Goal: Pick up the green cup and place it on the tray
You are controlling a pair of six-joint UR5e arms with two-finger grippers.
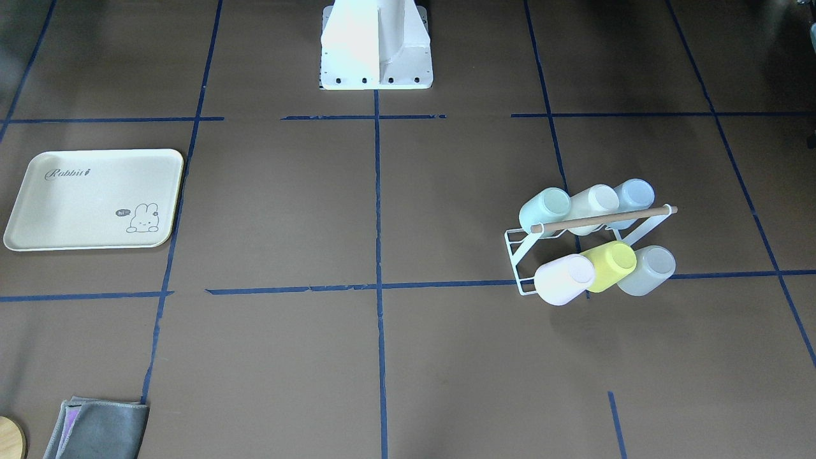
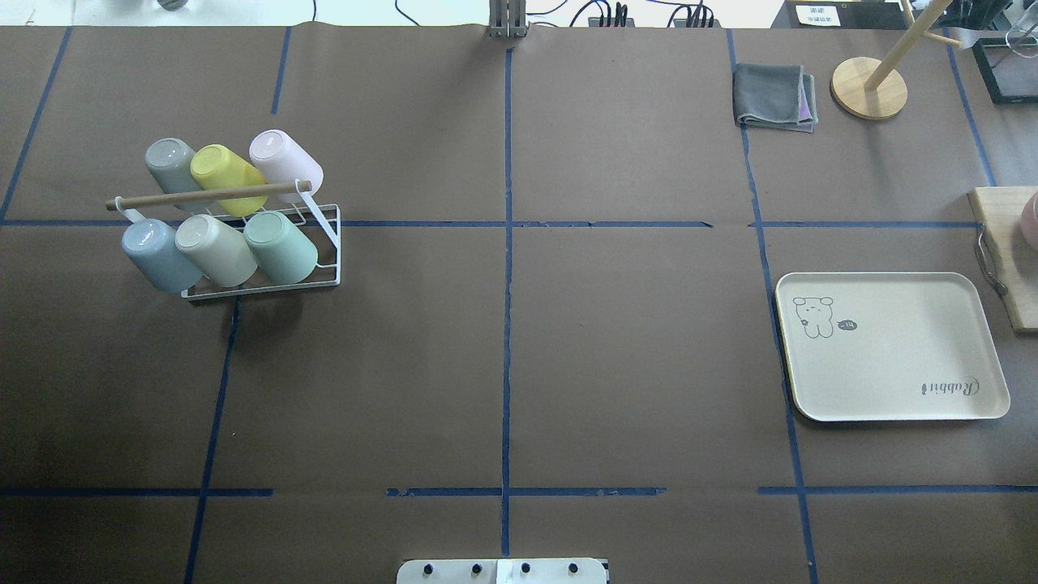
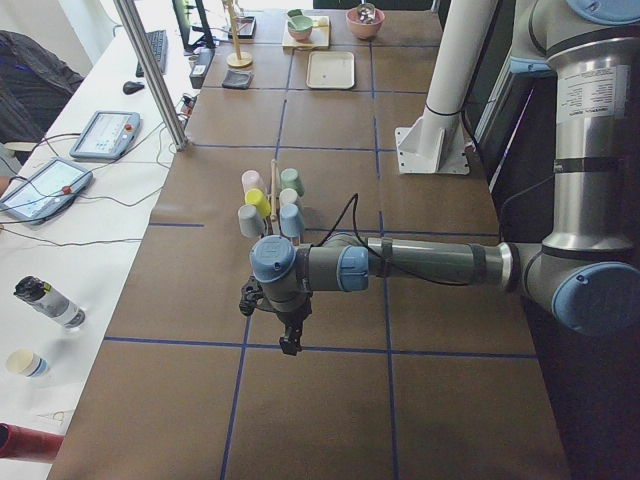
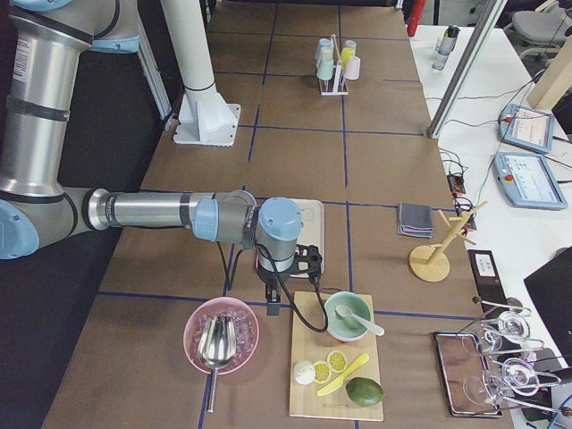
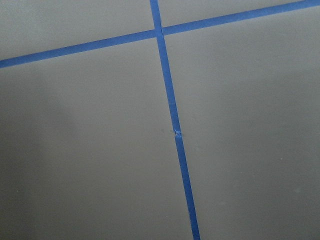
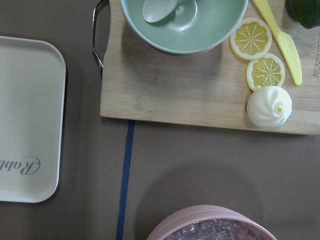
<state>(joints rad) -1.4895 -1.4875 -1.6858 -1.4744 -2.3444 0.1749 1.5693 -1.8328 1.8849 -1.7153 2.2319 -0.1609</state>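
Note:
The green cup [image 1: 544,210] lies tilted on a white wire rack [image 2: 324,243], at the right end of the rack's near row in the overhead view [image 2: 281,247]. The cream tray [image 2: 892,345] with the "Rabbit" script lies flat and bare on the robot's right; it also shows in the front view [image 1: 95,199] and the right wrist view [image 6: 25,120]. My left gripper [image 3: 290,342] hangs over bare table, well short of the rack; it is open. My right gripper [image 4: 273,299] hangs between the tray and a cutting board; it is open.
Several other cups share the rack: yellow-green [image 2: 223,174], pink [image 2: 284,162], grey [image 2: 166,162], pale blue [image 2: 158,255], white [image 2: 215,250]. A wooden cutting board [image 6: 165,85] with a bowl and lemon slices, a pink ice bowl [image 4: 221,335], a grey cloth [image 2: 772,97] and a wooden stand [image 2: 869,88] sit near the tray.

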